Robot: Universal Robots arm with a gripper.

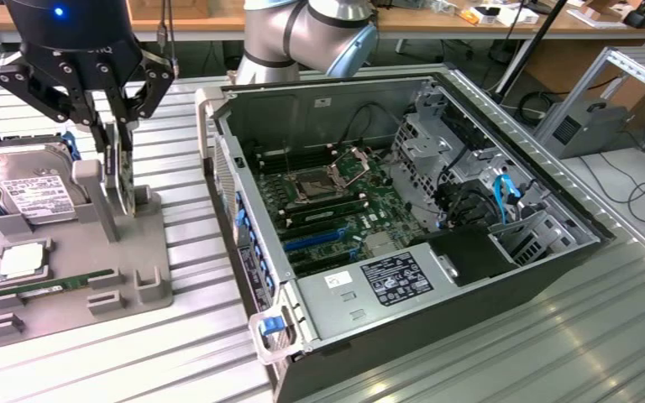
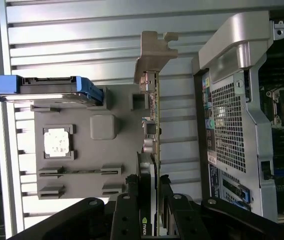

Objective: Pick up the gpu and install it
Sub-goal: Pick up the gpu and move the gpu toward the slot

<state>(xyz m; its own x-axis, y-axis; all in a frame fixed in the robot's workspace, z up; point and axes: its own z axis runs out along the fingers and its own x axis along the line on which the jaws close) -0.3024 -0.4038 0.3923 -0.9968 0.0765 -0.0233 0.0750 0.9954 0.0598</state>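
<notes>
Gpu point(image 1: 124, 172) stands on edge in a gray holder point(image 1: 132, 260) at the upper left of the exterior view, left of the open computer case point(image 1: 547, 256). The gripper point(image 1: 117, 134) reaches down from directly above, fingers clamped on the card's two faces.

Black is seen on the gripper point(image 1: 115, 138). The graphics card point(image 2: 147, 167) is marked dark, bracket point(image 2: 152, 52) silver. The holder point(image 1: 132, 252) is logged grey, hard drive point(image 1: 34, 197) silver with white label, memory stick point(image 1: 60, 288) green, motherboard point(image 1: 356, 206) green, table point(image 1: 524, 336) ribbed silver.
</notes>
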